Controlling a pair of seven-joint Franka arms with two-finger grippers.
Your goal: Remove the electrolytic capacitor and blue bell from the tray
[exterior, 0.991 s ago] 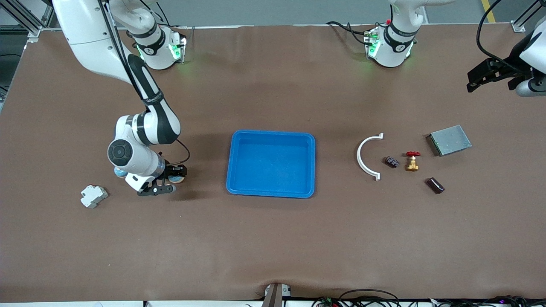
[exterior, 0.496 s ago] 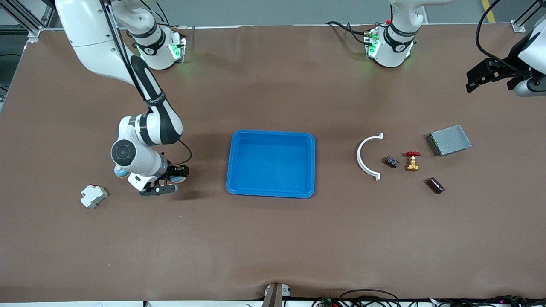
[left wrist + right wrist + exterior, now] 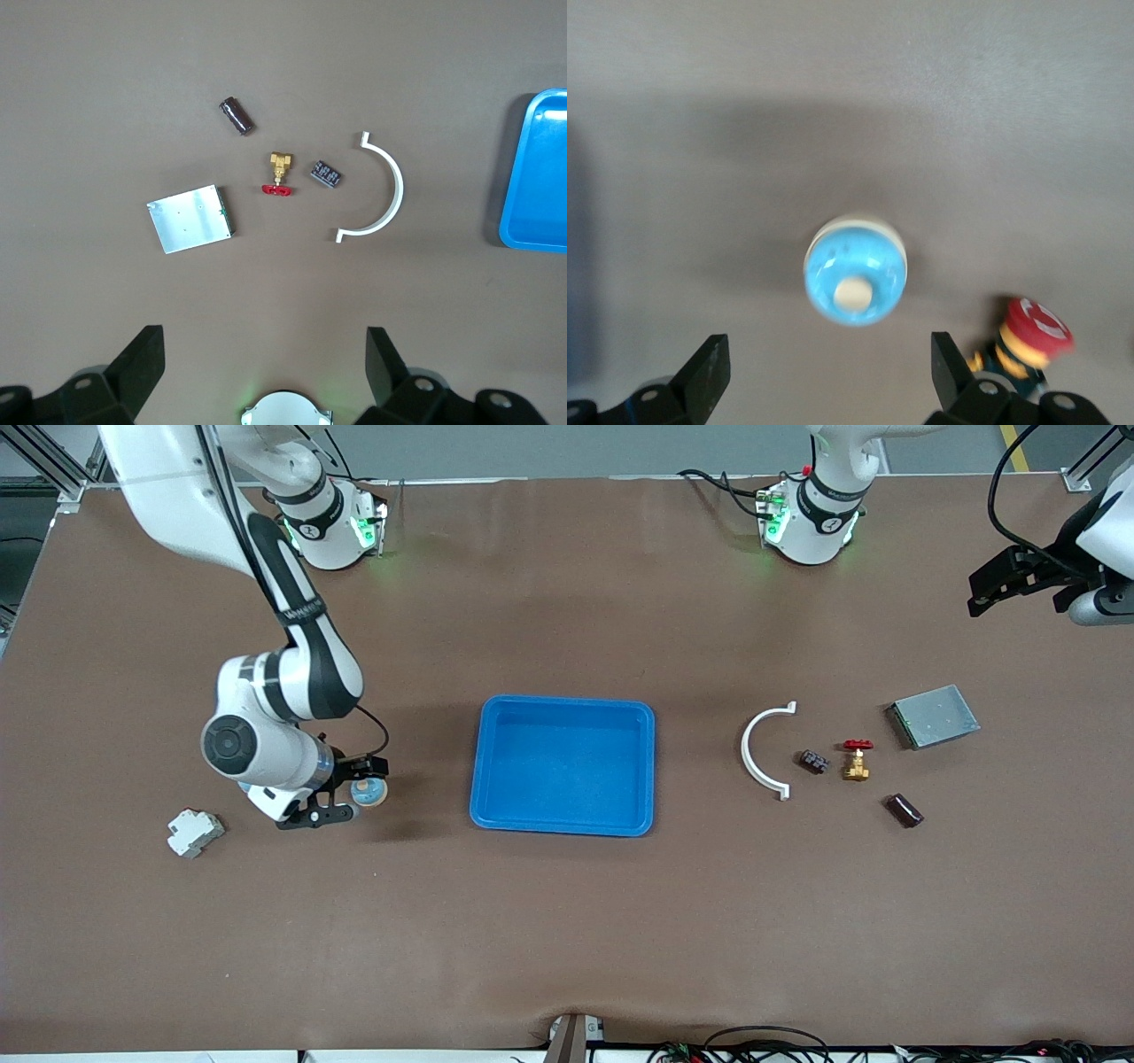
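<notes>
I see the right tool (image 3: pixel 341 797) low over the bell (image 3: pixel 368 791), its fingers spread and holding nothing. The blue bell stands on the tabletop (image 3: pixel 567 921) at about 9 o'clock from the blue tray (image 3: pixel 563 765). The left tool (image 3: pixel 1005 586) waits spread, high over the left arm's end. The dark capacitor (image 3: pixel 904 810) lies at 5 o'clock from the red-handled valve (image 3: pixel 856 759). I can read no writing on any object.
</notes>
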